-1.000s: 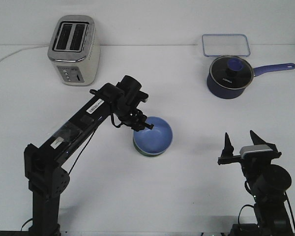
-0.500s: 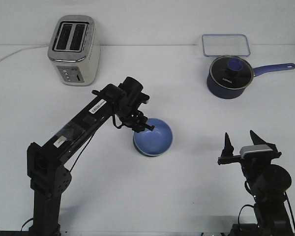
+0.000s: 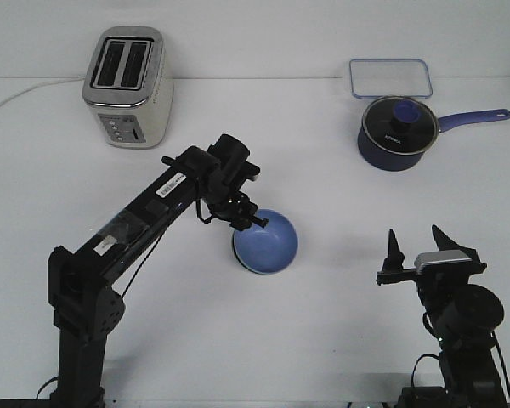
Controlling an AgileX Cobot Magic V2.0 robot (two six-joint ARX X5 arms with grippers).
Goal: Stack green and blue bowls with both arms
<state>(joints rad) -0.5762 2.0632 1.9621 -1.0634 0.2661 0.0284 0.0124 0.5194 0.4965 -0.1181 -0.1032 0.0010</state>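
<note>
The periwinkle blue bowl sits at the middle of the table, tipped slightly toward me. The mint green bowl lies beneath it and is almost wholly hidden; I cannot make out its rim. My left gripper reaches down from the left and is letting go of the blue bowl's far-left rim. My right gripper stands at the front right, well clear of the bowls, with its two pointed fingers spread apart and empty.
A silver toaster stands at the back left, its white cord trailing to the left edge. A dark blue saucepan with a glass lid and a clear lidded container stand at the back right.
The blue bowl has sunk lower and slightly right; the green rim that showed under its lower edge is now covered. My left gripper barely moved. The right arm has not moved.
</note>
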